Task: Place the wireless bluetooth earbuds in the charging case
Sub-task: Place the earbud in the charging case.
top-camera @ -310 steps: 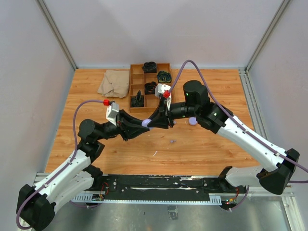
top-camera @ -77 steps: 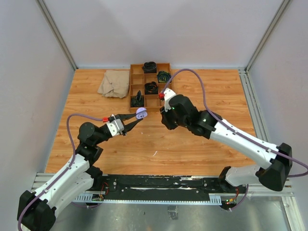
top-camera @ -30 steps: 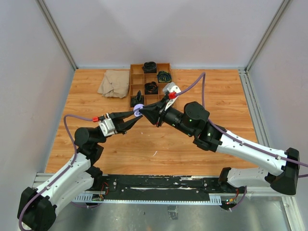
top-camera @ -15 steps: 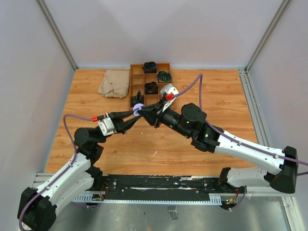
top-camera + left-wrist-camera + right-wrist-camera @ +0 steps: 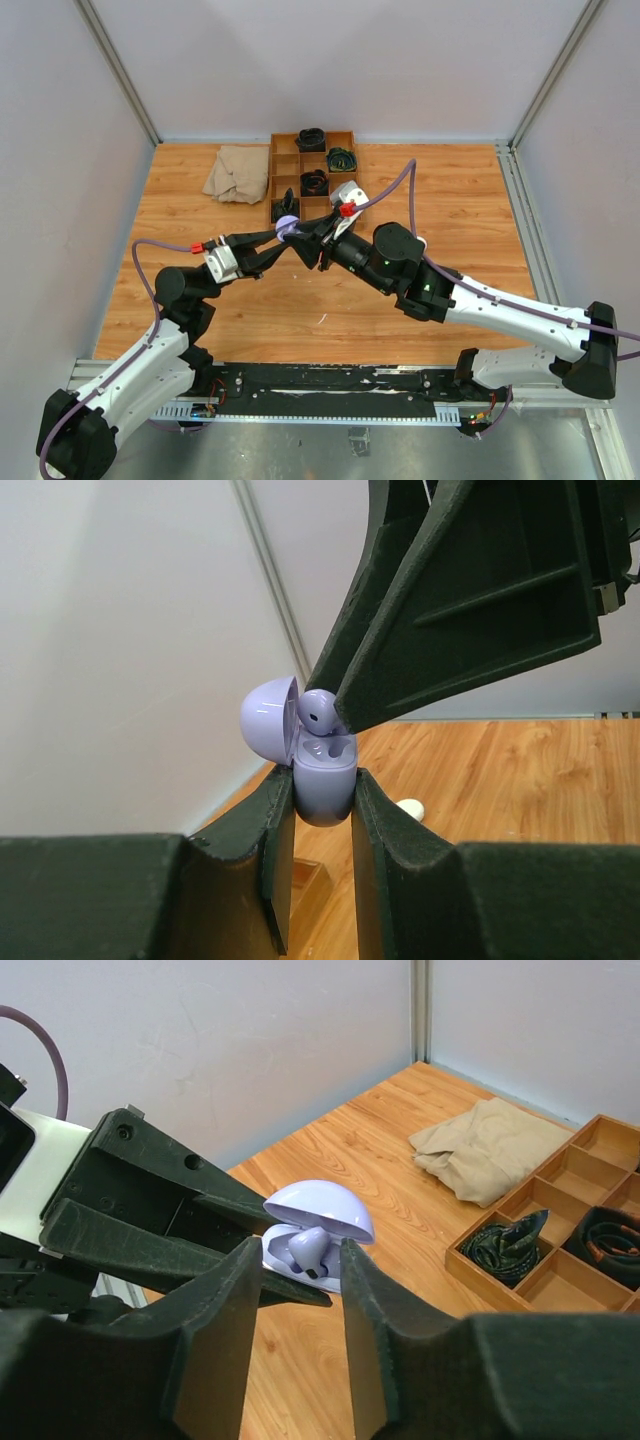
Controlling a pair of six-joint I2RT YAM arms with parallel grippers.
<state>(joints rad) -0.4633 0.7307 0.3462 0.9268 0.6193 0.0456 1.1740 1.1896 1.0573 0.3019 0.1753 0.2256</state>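
Observation:
My left gripper (image 5: 283,230) is shut on the lilac charging case (image 5: 322,785) and holds it above the table with its lid open. The case also shows in the right wrist view (image 5: 320,1208). A lilac earbud (image 5: 306,1245) stands tilted in the case's far well, its head sticking up (image 5: 315,708). My right gripper (image 5: 300,232) comes from the right, its fingertips on either side of that earbud (image 5: 302,1250). A gap shows on each side of the bud, so the jaws are apart. The near well is empty. A white round object lies on the table.
A wooden compartment tray (image 5: 283,163) holding dark coiled items stands at the back, also in the right wrist view (image 5: 575,1175). A crumpled beige cloth (image 5: 237,172) lies to its left. Grey walls enclose the table on three sides.
The right gripper, low over the table 2.6 s ago, has come up to the held case and edged left onto it over the last second. The left gripper holds the case still.

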